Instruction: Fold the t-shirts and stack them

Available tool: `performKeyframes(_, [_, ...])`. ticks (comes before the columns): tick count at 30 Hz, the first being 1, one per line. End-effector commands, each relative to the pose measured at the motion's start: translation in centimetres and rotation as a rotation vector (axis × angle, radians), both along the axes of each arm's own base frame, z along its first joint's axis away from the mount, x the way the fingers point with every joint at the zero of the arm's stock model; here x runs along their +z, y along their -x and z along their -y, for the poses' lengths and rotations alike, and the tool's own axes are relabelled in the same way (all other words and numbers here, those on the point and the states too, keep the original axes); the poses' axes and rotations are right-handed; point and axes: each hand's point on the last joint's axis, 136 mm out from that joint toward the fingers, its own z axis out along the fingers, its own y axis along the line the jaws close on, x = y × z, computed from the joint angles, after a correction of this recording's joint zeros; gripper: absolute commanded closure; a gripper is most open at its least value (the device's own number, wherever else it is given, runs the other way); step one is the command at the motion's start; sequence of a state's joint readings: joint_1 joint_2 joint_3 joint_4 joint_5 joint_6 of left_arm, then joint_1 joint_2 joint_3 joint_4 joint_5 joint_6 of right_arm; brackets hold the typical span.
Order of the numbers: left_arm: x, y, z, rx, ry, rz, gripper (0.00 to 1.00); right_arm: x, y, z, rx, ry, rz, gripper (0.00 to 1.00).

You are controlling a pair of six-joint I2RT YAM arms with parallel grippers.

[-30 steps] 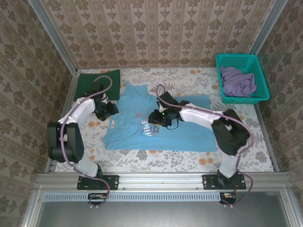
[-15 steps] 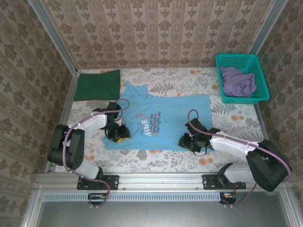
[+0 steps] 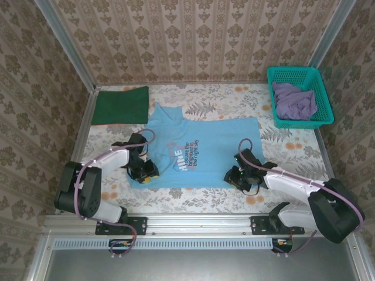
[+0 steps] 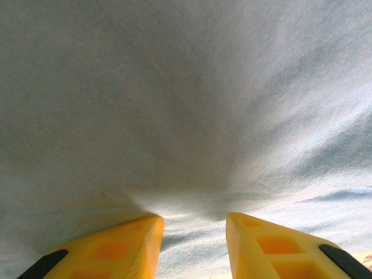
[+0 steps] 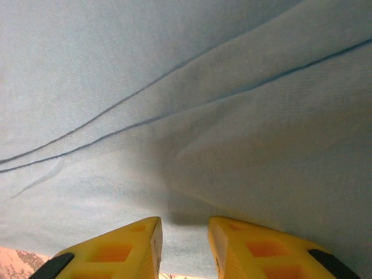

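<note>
Both arms were stretched low over the table. Left gripper (image 3: 142,174) sat on the near-left edge of the light blue shirt (image 3: 217,149), jaws narrowly apart, cloth bunched between the tips. Right gripper (image 3: 235,177) was at the near-right hem, same narrow gap; actual pinch unclear for either.

Bare table (image 3: 193,196) beside light blue t-shirt (image 3: 222,152)

Both arms have white link shells with black joint housings and black base plates bolted to the aluminium rail (image 3: 199,223). A mauve cable loops along each arm from base to wrist. Left gripper (image 4: 192,241) and right gripper (image 5: 183,247): yellow jaws with recessed square pockets and black edging.
</note>
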State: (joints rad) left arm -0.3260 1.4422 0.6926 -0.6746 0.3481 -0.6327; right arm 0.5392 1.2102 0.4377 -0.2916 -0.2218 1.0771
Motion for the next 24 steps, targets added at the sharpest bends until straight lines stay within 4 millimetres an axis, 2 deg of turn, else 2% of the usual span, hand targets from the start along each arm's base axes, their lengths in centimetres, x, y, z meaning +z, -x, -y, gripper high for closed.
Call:
performKeyframes(1, [-1.1, 4.2, -2.0, 0.029, -0.093, -0.148, 0.63, -3.9, 8.3, 4.1, -0.038, 0.131, -0.31, 0.67])
performKeyframes(4, [-0.8, 5.1, -2.0, 0.018, -0.109, -0.183, 0.63, -3.8, 9.9, 4.4, -0.049, 0.12, -0.337, 0.67])
performKeyframes(7, [-0.2, 5.0, -2.3, 0.009, -0.136, -0.188, 0.61, -3.3, 10.9, 4.7, -0.066, 0.111, -0.345, 0.67])
performKeyframes(13, [1.1, 4.2, -1.7, -0.005, -0.119, -0.184, 0.6, -1.5, 10.3, 4.3, -0.066, 0.087, -0.288, 0.61])
performKeyframes(16, [3.5, 2.5, -1.4, -0.019, -0.114, -0.12, 0.56, 0.5, 8.9, 3.8, -0.018, 0.094, -0.231, 0.58])
performKeyframes(19, [6.7, -0.5, -0.9, -0.002, -0.087, -0.024, 0.5, 3.4, 6.7, 3.2, 0.04, 0.109, -0.123, 0.53])
performKeyframes(22, [8.9, -4.2, -0.1, 0.033, -0.026, 0.056, 0.47, 6.1, 3.7, 2.1, 0.07, 0.095, 0.021, 0.48])
performKeyframes(24, [10.1, -7.7, 0.3, 0.041, -0.009, 0.112, 0.45, 7.7, 1.4, 1.2, 0.082, 0.081, 0.123, 0.46])
